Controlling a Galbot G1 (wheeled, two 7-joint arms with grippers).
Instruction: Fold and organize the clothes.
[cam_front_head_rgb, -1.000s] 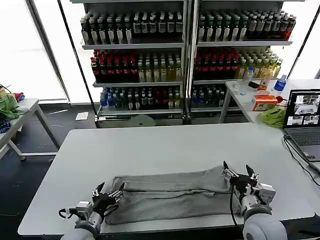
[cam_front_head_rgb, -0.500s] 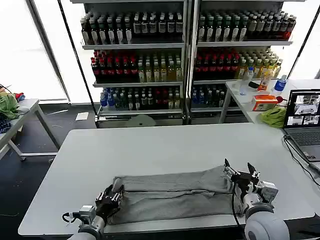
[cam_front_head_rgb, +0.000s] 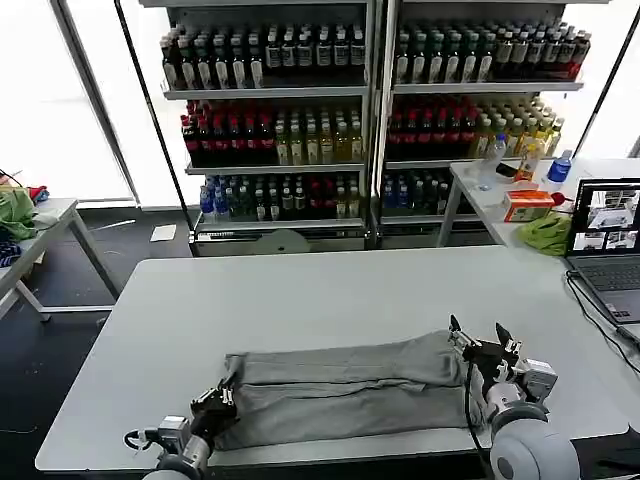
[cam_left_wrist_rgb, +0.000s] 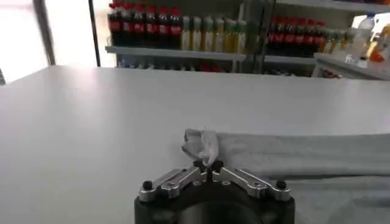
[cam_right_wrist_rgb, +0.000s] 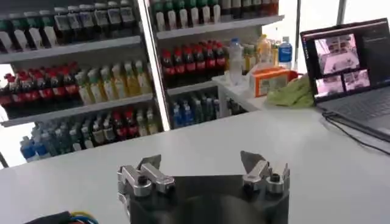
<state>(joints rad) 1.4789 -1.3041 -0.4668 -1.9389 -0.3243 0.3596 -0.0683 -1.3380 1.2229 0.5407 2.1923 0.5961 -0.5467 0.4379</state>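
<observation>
1. The grey shirt (cam_front_head_rgb: 345, 388) is folded into a long narrow strip on the near half of the white table (cam_front_head_rgb: 330, 290). Its long axis runs pretty much 9-to-3 across the head view, tilted a bit so the right end sits farther up the table than the left end.
2. The left gripper (cam_front_head_rgb: 214, 402) is down at the strip's 9 o'clock end, right at the far-left corner of the fabric. From the left wrist view its fingers are closed together, pinching a little bunched-up tuft of the grey cloth (cam_left_wrist_rgb: 204, 146). The rest of the shirt stretches away from it toward 3 o'clock.
3. The right gripper (cam_front_head_rgb: 484, 349) sits at the strip's 3 o'clock end, just beside the far-right corner of the fabric. Its fingers (cam_right_wrist_rgb: 149, 163) are spread wide apart with nothing between them, and I can't tell if it actually touches the cloth.
4. Background stuff: drink shelves (cam_front_head_rgb: 370, 120) at 12 o'clock, and a laptop (cam_front_head_rgb: 605, 240) over on the right.
</observation>
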